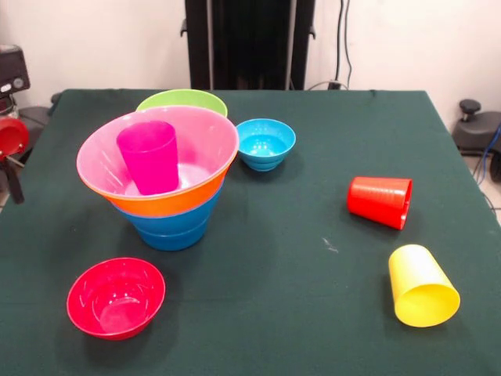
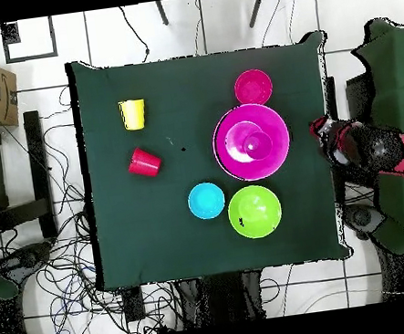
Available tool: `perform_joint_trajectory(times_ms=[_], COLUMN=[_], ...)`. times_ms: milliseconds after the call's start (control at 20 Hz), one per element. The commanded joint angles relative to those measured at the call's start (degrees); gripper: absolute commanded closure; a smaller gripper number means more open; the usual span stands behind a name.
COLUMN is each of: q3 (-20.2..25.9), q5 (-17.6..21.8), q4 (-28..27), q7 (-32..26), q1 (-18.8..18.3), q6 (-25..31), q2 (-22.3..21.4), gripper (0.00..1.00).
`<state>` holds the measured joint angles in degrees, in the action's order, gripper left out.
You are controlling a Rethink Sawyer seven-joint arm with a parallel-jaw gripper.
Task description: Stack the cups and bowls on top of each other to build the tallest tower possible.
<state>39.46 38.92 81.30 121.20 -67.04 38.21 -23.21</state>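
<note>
Nearest the front edge of the green counter (image 1: 274,298), the small red bowl (image 1: 116,298) sits upright on one side, and the yellow cup (image 1: 423,286) lies tipped over on the other, its open mouth facing forward. A little farther back, the red cup (image 1: 380,201) also lies on its side, close to the yellow one but not touching it. Farther back, the tower (image 1: 168,196) stands: blue bowls at the base, the wide orange bowl (image 1: 176,202) nested above, and the pink bowl (image 1: 200,145) inside that. The purple cup (image 1: 149,157) stands upright in the pink bowl. Behind the tower, the green bowl (image 1: 182,101) peeks over its rim, and the small light-blue bowl (image 1: 265,143) sits just beside it. The hand (image 2: 322,131) hangs off the counter's edge by the tower; whether its fingers are apart or together cannot be told.
</note>
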Motion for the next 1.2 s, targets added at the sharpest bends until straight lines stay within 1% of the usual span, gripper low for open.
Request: perform_joint_trajectory(times_ms=[50,150,300,500,600,950,1200], q3=[4.5,3.3,2.6,1.0,0.7,-0.1,-0.8], q5=[-0.4,-0.1,-0.1,0.4,0.4,-0.8,-2.3], q4=[4.4,5.0,2.6,2.5,2.6,3.3,4.2], q7=[-16.7,-14.3,-13.2,-6.5,-4.2,-0.2,3.1], q1=[-4.9,-5.0,-5.1,-4.1,-3.5,-2.2,-1.0], q6=[-1.5,-1.9,-0.6,-4.1,-5.6,-8.0,-9.5], q2=[0.9,0.4,1.9,3.2,3.6,3.8,2.9], gripper=[0.00,0.00,0.00,0.00,0.00,0.00,0.00])
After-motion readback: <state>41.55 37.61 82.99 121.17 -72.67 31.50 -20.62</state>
